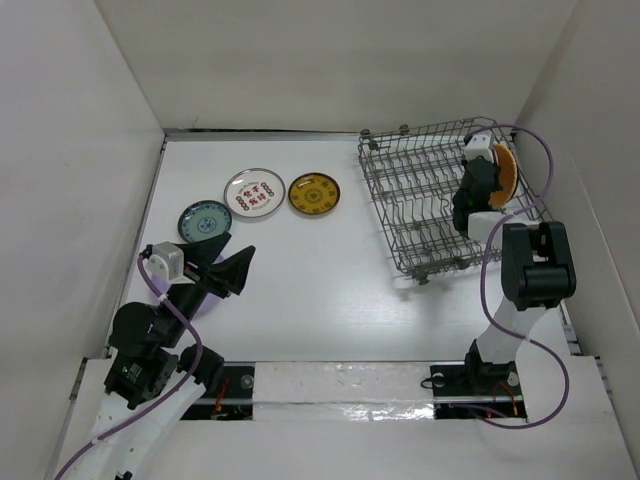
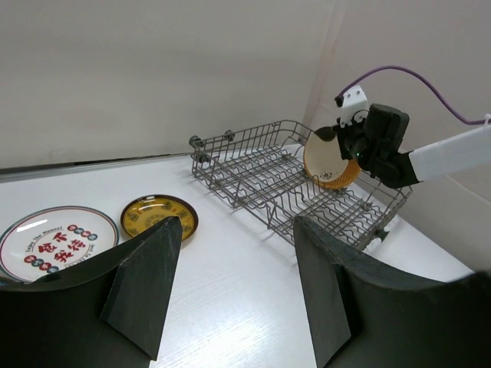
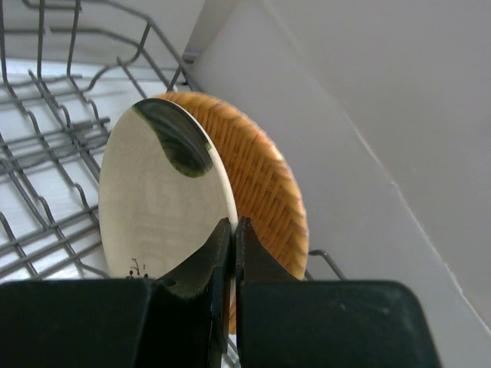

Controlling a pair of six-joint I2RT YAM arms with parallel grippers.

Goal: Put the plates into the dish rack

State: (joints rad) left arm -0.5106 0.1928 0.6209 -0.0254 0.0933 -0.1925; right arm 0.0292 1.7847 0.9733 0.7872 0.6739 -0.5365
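Closest to me on the left, the left gripper [image 1: 225, 262] hangs over the table [image 1: 320, 300], jaws well apart and nothing between them. Just beyond it lies the teal plate [image 1: 205, 221]. Farther back, the white plate [image 1: 254, 192] and the yellow plate [image 1: 314, 193] lie flat, side by side. Off to my right stands the rack [image 1: 420, 200]. At its far right end the right gripper [image 3: 234, 230] is clamped tight on the rim of the cream-white plate [image 3: 165, 192], which stands upright on edge over the wires. I cannot tell whether it touches them.
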